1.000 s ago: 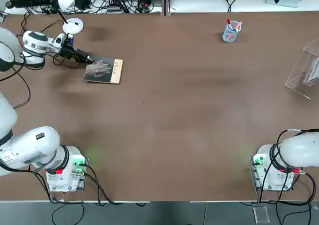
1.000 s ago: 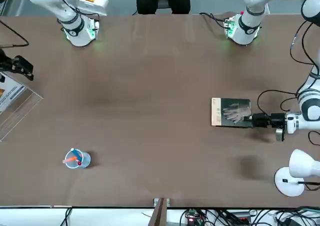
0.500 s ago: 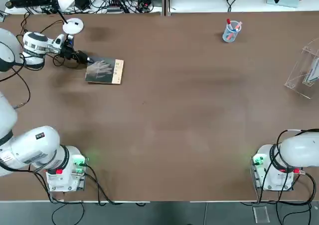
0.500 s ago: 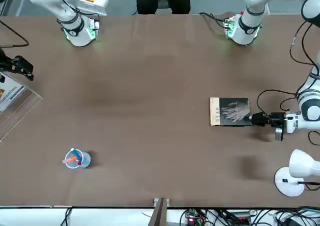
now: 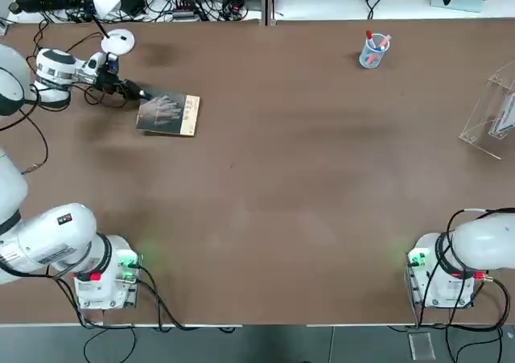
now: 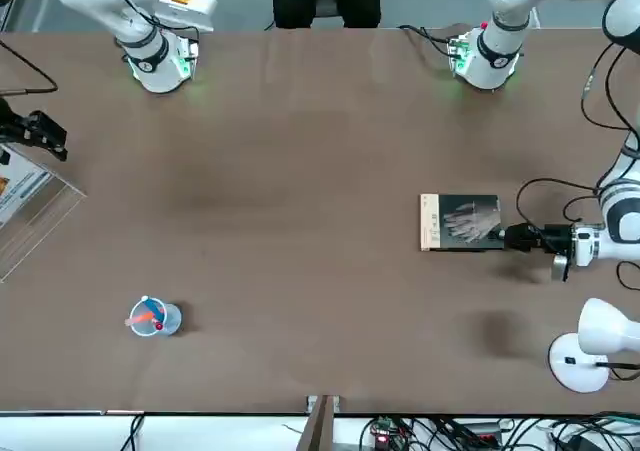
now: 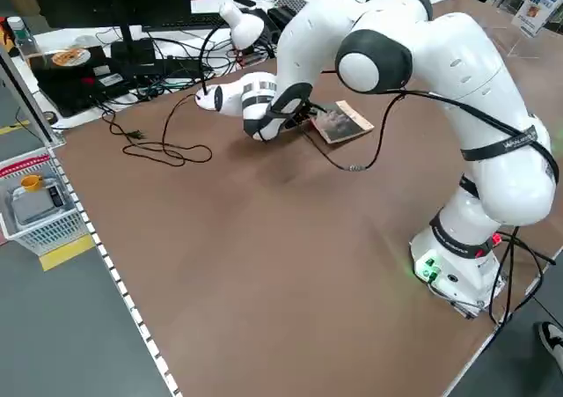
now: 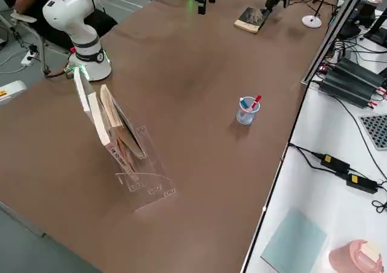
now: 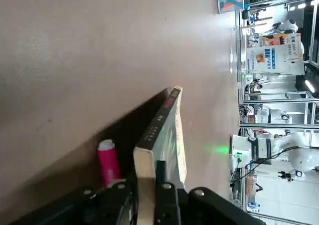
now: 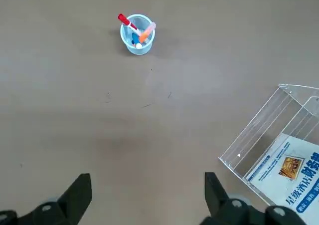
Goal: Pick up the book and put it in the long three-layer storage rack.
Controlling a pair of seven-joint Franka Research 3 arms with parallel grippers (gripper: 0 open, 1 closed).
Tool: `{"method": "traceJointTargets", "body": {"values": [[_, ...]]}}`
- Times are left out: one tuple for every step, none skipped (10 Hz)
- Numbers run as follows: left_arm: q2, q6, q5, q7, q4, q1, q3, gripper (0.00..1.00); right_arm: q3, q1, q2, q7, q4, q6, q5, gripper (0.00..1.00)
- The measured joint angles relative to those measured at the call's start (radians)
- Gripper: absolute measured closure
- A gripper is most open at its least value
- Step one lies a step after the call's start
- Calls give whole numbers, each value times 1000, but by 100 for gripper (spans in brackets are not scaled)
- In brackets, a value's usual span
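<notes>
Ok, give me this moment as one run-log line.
left gripper: shut on book edge, far-left table | right gripper: open, parked | rack: far right, book not in

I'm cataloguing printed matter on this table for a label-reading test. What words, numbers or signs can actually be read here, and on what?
None can be read for certain.
Book: print on its tan strip, too small.
Leaflet in the storage rack: large characters, too blurred.
Poster in the background: too small.
</notes>
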Motion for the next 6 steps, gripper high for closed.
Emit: {"method": "traceJointTargets", "body": {"values": [[0, -9, 0, -4, 5, -1, 0, 99, 0, 0, 0, 0, 0, 0, 6, 0], [0, -26, 0, -22, 13, -2, 0, 100, 1, 0, 0, 0, 0, 1, 13, 0], [0, -52, 0, -54, 24, -4, -1, 100, 2, 0, 0, 0, 0, 2, 16, 0], [0, -81, 0, -96, 38, -6, -2, 100, 3, 0, 0, 0, 0, 6, 18, 0], [0, -111, 0, -136, 54, -7, -5, 100, 4, 0, 0, 0, 0, 9, 18, 0], [0, -140, 0, -178, 73, -8, -14, 100, 5, 0, 0, 0, 0, 11, 18, 0]]}}
